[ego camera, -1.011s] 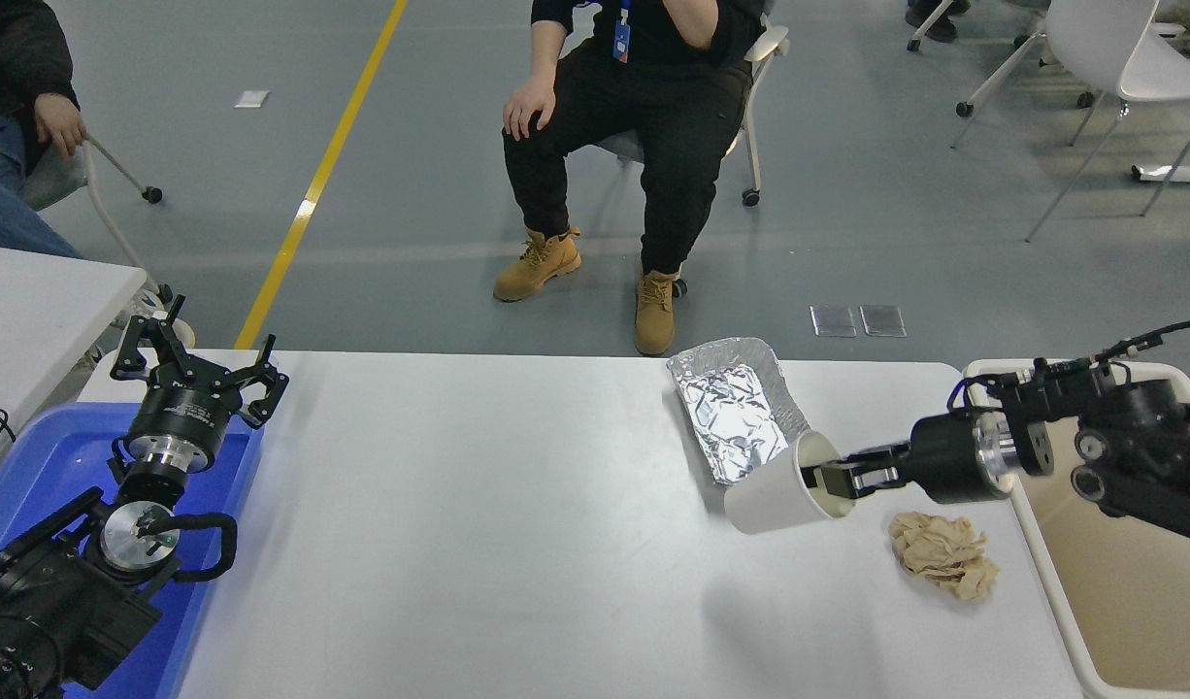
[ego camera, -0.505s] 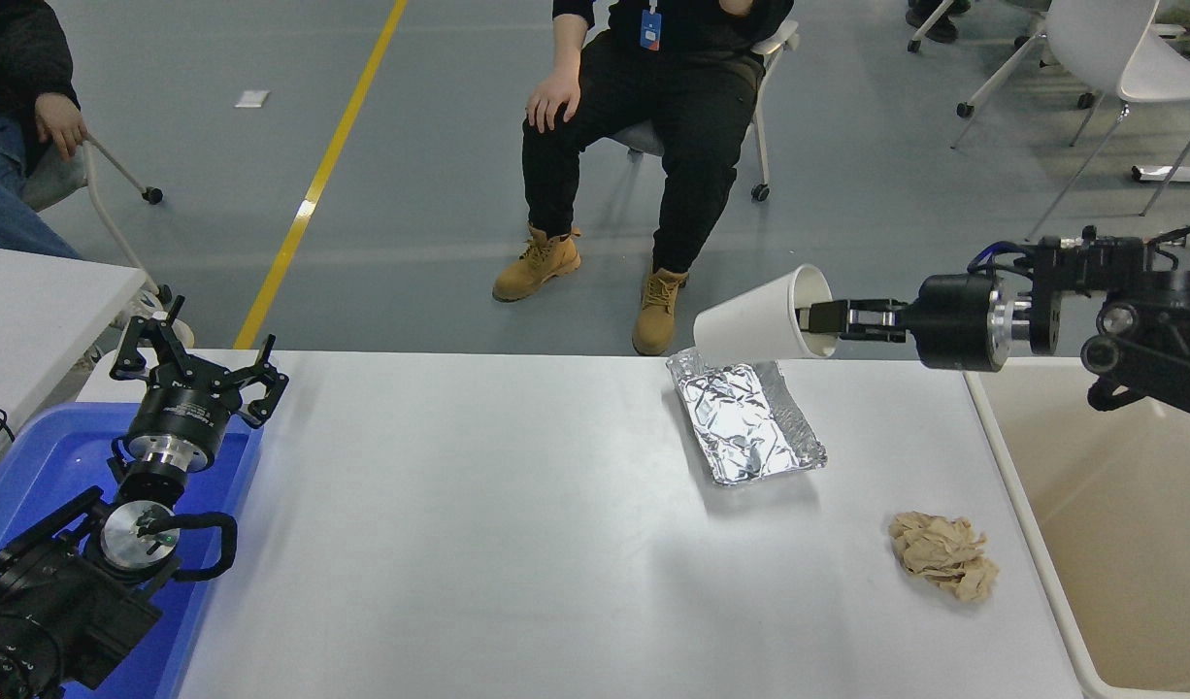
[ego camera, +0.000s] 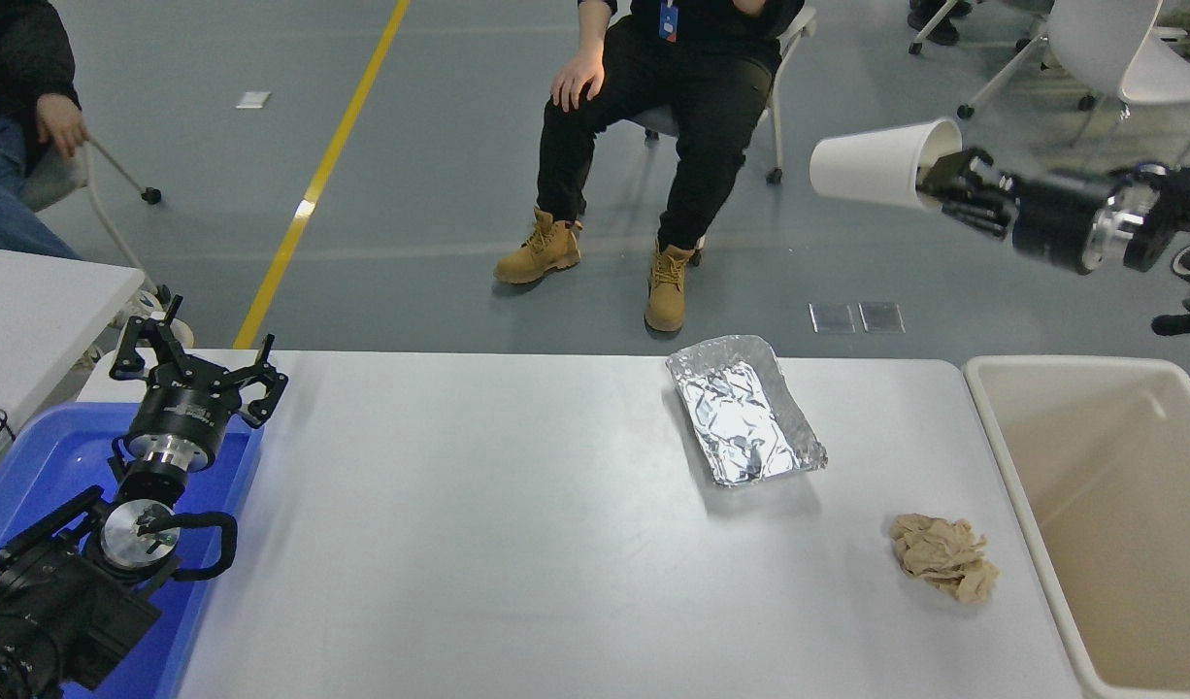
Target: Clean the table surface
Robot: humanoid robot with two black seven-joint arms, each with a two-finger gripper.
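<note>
The white table surface (ego camera: 517,544) fills the lower middle of the head view. On it lie a crumpled foil tray (ego camera: 745,411) at the back right and a crumpled brown paper wad (ego camera: 944,555) near the right edge. My right gripper (ego camera: 944,180) is shut on the rim of a white paper cup (ego camera: 876,165), held on its side high above the table, mouth toward the gripper. My left gripper (ego camera: 192,364) is open, parked at the lower left over the blue bin.
A beige plastic bin (ego camera: 1119,524) stands against the table's right end. A blue bin (ego camera: 32,485) sits at the left edge beside a smaller white table (ego camera: 32,311). A person (ego camera: 673,126) sits on a chair beyond the far edge; another person's hand (ego camera: 59,121) shows at top left.
My right gripper has lifted the paper cup, already held in the air near the foil tray, further up and to the right, high above the surface. The seated person shifted slightly. The left arm has not moved.
</note>
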